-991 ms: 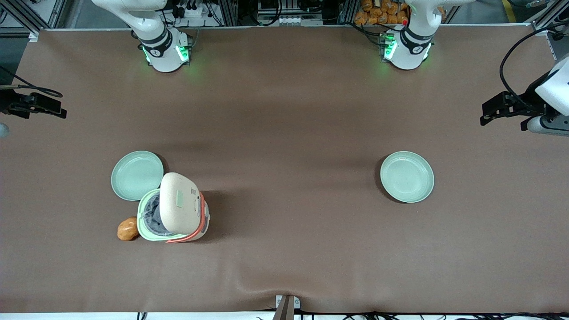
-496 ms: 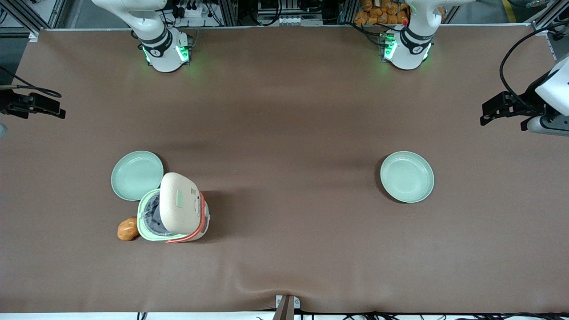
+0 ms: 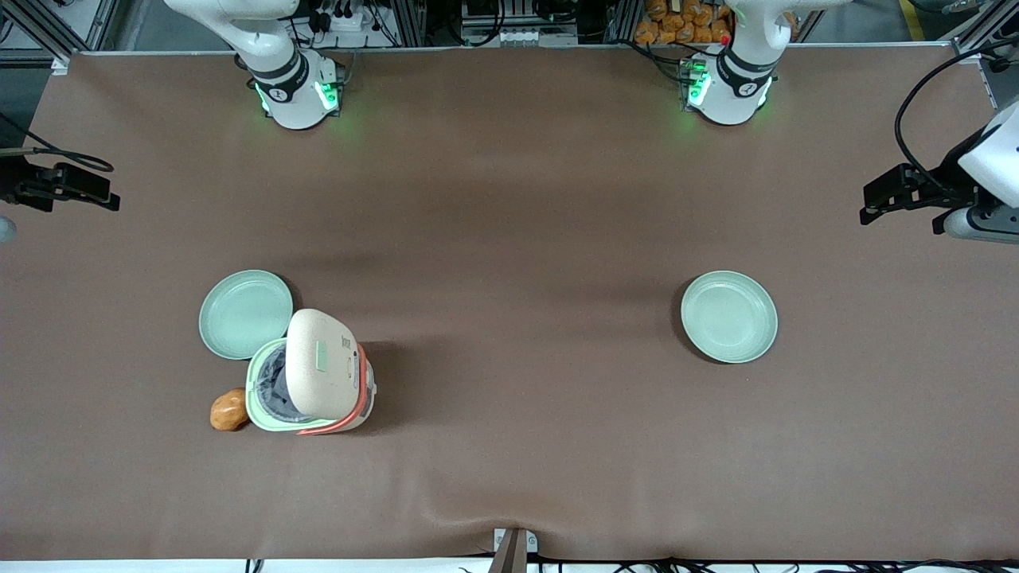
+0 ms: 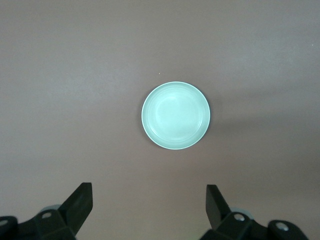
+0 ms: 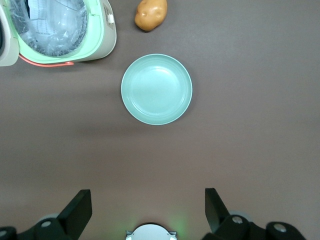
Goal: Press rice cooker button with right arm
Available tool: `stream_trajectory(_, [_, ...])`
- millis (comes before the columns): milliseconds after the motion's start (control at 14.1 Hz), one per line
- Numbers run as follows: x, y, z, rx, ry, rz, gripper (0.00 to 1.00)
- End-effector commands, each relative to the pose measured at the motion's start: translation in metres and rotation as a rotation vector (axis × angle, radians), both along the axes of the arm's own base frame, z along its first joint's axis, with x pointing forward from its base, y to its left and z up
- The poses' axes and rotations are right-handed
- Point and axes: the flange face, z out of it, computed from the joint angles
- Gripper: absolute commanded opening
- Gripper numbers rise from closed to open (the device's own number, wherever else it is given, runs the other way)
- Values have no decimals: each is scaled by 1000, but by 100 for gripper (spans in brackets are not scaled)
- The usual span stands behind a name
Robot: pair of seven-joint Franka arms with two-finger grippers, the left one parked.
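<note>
Between the earlier front views and this one, the gripper (image 3: 60,187) at the working arm's end of the table has not shifted; the cooker, plates and potato lie as they did.

Rice cooker (image 3: 312,374) stands on the brown table (image 3: 509,239), toward the working arm's end, with its cream lid (image 3: 318,364) swung up and the pot showing underneath. I take this to mean the latch has already been released, so the press looks done or nearly so. One pale green plate (image 3: 245,313) sits just beside the cooker, farther from the front camera; a potato (image 3: 228,409) lies touching or almost touching the cooker's green rim. A second plate (image 3: 728,317) lies well apart, toward the parked arm's end.

If I need to press again, I would come down squarely on the button at the lid's edge, away from the orange band (image 3: 362,390), and push gently so the cooker does not slide. I cannot pick out the button itself in these views.

Right wrist view: the gripper (image 5: 148,210) hangs high above the nearer plate (image 5: 156,89), fingers (image 5: 80,206) spread wide, holding and touching nothing.
</note>
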Motion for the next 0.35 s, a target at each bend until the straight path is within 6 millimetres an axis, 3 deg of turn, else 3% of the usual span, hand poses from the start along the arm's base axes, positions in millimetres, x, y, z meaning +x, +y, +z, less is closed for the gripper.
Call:
stream_trajectory(0, [-6, 1, 5, -27, -9, 6, 100])
stream_trajectory(283, [-6, 1, 4, -25, -5, 4, 100])
